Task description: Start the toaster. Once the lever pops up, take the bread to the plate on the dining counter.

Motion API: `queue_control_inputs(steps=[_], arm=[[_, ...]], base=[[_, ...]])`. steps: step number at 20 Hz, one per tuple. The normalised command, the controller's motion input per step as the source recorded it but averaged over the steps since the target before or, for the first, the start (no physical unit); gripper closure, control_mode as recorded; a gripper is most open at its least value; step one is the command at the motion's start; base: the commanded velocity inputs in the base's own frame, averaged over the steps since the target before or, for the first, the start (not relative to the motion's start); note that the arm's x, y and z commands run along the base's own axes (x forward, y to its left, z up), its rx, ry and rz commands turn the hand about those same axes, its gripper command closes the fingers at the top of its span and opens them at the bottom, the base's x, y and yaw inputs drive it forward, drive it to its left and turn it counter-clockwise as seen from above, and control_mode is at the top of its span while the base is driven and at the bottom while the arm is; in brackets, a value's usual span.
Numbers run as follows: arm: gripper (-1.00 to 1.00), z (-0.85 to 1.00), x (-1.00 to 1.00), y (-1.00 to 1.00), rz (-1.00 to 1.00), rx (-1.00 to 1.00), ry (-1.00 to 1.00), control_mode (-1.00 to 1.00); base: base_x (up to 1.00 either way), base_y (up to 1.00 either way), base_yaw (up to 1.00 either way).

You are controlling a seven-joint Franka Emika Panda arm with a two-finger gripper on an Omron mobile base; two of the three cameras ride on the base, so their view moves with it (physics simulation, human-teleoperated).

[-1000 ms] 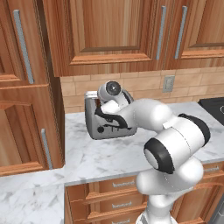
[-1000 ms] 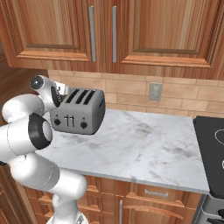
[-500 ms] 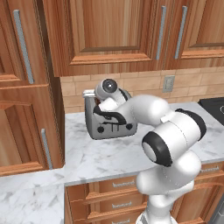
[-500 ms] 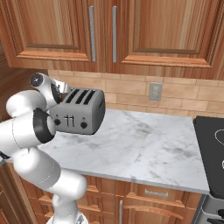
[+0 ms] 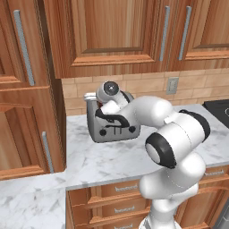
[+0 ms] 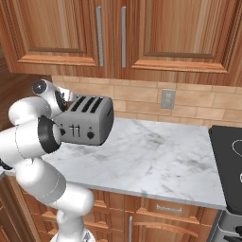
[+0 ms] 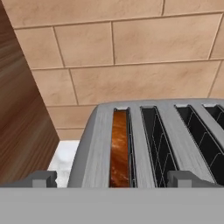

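Your pincer is wide open, right above the bread lying lengthwise in the toaster's end slot.

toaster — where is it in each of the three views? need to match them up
Left base view: the toaster sits centre-left on the marble worktop, partly behind the arm.
Right base view: toaster at left of centre, four slots on top, knobs facing the camera.
Hand view: toaster across the lower half, seen from above; the bread sits in the leftmost slot.
Shared landmark: the tan tile backsplash behind it.
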Motion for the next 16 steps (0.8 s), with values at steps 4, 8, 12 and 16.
queue_control_inputs(steps=[4,8,12,16], arm=[[-1.00,-0.09,0.01,0.00,0.00,0.00,0.00,-1.00],[-1.00,-0.05,0.13,0.00,0.00,0.00,0.00,-1.00],[-1.00,-0.04,0.14,0.00,0.00,0.00,0.00,-1.00],[-1.00,-0.02,0.12,0.00,0.00,0.00,0.00,-1.00]], base=[[0.00,0.00,0.00],[0.00,0.00,0.00],[0.00,0.00,0.00],[0.00,0.00,0.00]])
